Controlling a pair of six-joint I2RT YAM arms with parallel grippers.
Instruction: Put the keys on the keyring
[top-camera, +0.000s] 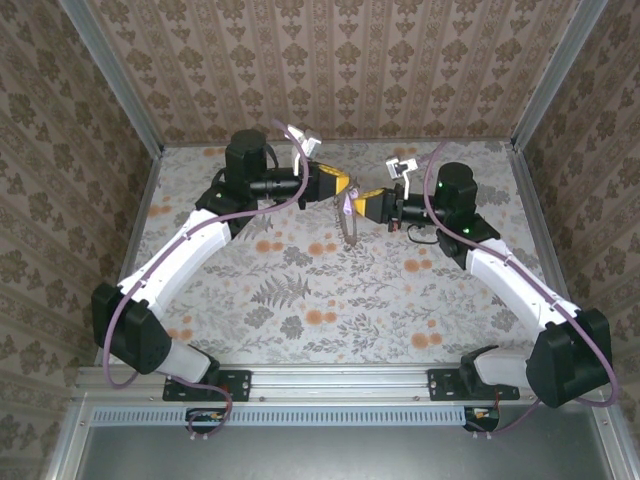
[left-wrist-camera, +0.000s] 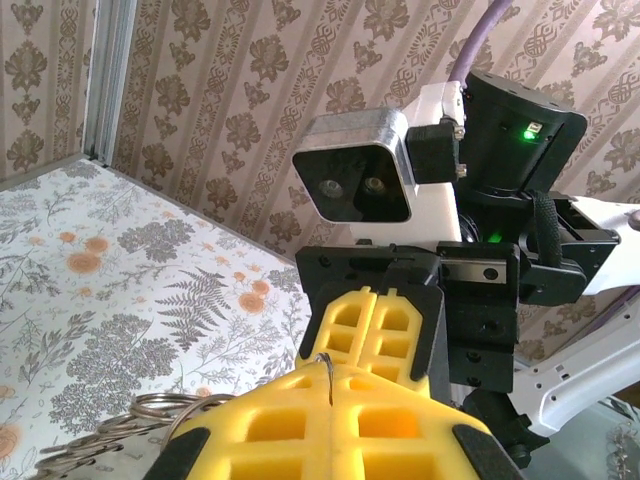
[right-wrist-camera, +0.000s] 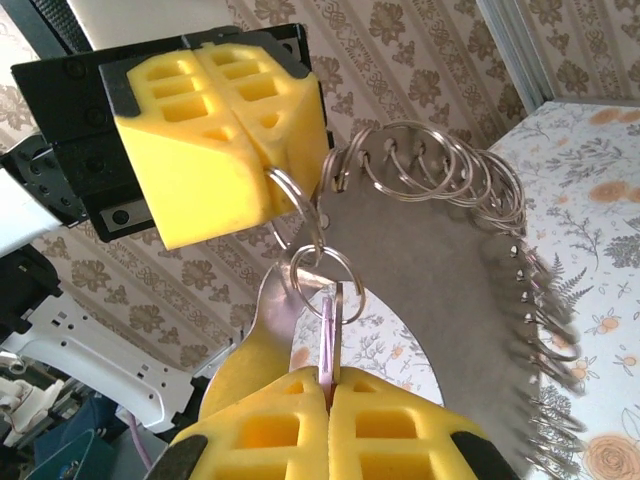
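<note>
Surface (top-camera: 300, 300), flat, pale floral print with grey ferns and orange blossoms, enclosed on three sides by brown damask panels (top-camera: 350, 60), aluminium rail (top-camera: 340, 380) along the near edge.

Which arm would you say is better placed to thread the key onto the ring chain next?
Right. The right gripper pinches the small purple-pink key right at a ring of the silvery metal chain loop, which the left gripper only anchors.

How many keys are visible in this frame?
1. A purple-pink key, seen edge-on, is pinched in the right claw, just below the left claw that holds the keyring. More could be hidden behind the claws.
</note>
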